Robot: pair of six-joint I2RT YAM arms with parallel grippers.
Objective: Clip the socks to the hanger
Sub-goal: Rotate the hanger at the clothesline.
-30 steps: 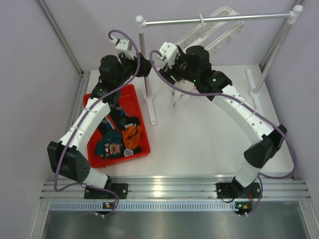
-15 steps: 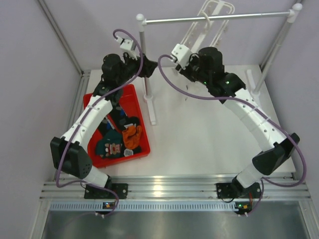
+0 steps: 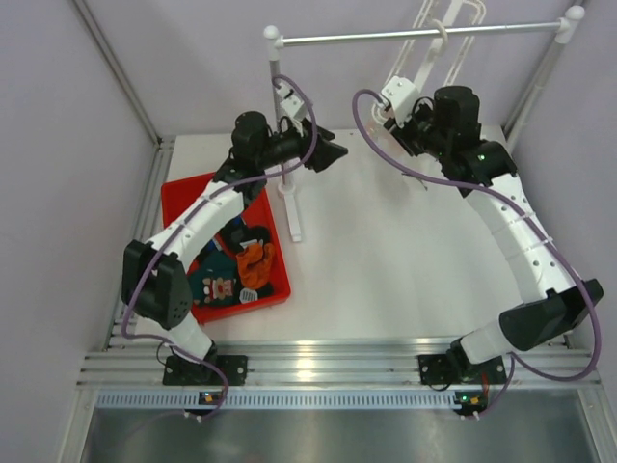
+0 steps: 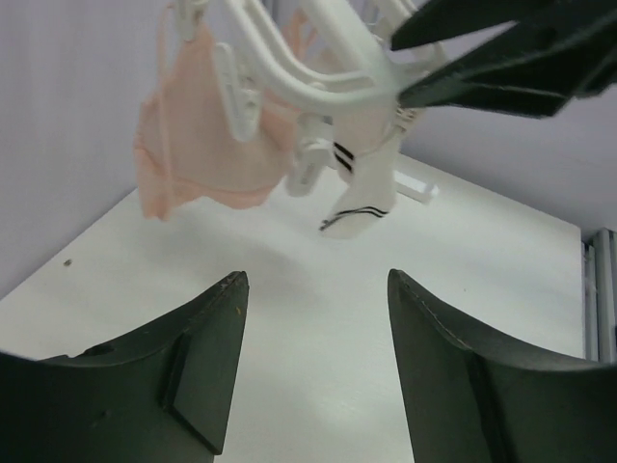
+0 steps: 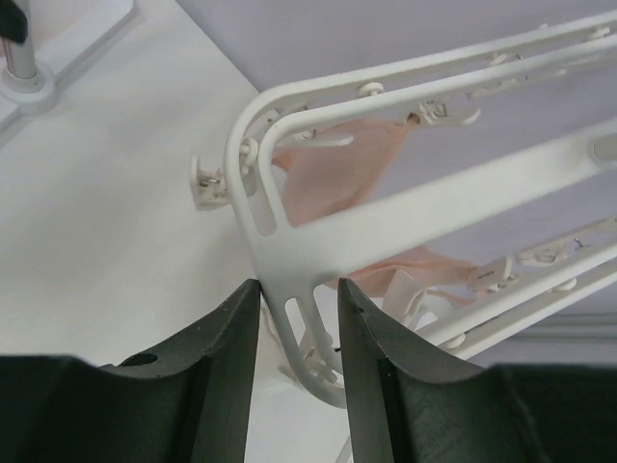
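The white table (image 3: 386,260) carries a red tray (image 3: 181,198) along its left edge, toward the near corner. The white foot (image 3: 292,217) of a rail stand rests on the table just beside the tray's right side.

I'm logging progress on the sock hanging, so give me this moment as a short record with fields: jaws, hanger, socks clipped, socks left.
Left jaws: open, empty, facing the hanger
Right jaws: closed on the hanger frame
Hanger position: hooked over the metal rail
Clipped: pale pink sock, white striped sock
Not yet clipped: socks in the red tray, including an orange sock and a teal sock
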